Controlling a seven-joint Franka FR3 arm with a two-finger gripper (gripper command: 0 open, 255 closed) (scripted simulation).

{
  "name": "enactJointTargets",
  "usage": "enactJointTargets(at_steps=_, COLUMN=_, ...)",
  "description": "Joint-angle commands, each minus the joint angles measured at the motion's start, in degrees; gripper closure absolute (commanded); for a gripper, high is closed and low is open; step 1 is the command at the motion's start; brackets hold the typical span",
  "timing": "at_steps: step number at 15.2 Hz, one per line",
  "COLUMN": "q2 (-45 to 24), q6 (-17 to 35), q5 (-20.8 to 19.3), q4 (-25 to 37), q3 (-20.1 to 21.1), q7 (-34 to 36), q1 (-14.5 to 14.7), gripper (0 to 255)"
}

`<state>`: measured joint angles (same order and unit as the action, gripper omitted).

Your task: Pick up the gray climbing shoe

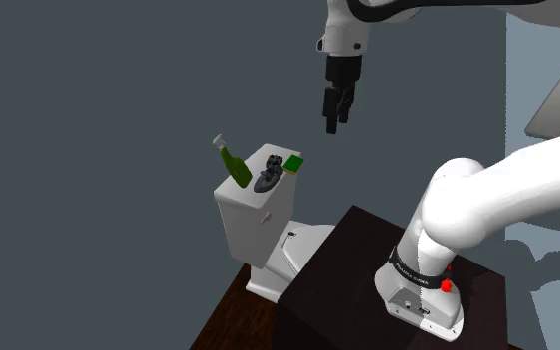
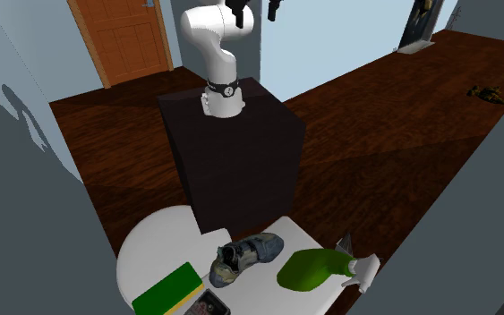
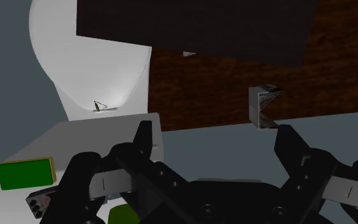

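Gripper (image 1: 337, 121) up high, fingers spread wide, nothing in them!

In the shoulder view it hangs at upper centre. The gray climbing shoe (image 1: 268, 177) lies well apart, down and to the left, on top of the white toilet tank (image 1: 253, 221), between a green bottle (image 1: 235, 164) and a green block (image 1: 293, 163).

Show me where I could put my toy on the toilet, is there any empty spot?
The closed toilet lid is bare, the biggest free spot. On the tank top, a small patch is free between the shoe and the edge nearest the stand. The rest is crowded: green block, shoe and green bottle lie side by side.
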<state>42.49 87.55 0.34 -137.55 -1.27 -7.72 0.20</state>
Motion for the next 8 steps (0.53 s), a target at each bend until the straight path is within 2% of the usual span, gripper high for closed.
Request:
enactJointTargets(at_steps=1, q2=0.00, q6=0.00, q5=0.00, q4=0.00, q3=0.00, q7=0.00, q1=0.00, gripper=0)
enactJointTargets(at_steps=8, q2=-10.28, q6=15.03, q5=-1.21, q4=-2.67, q3=0.25, q7=4.18, q1=-2.26, gripper=0)
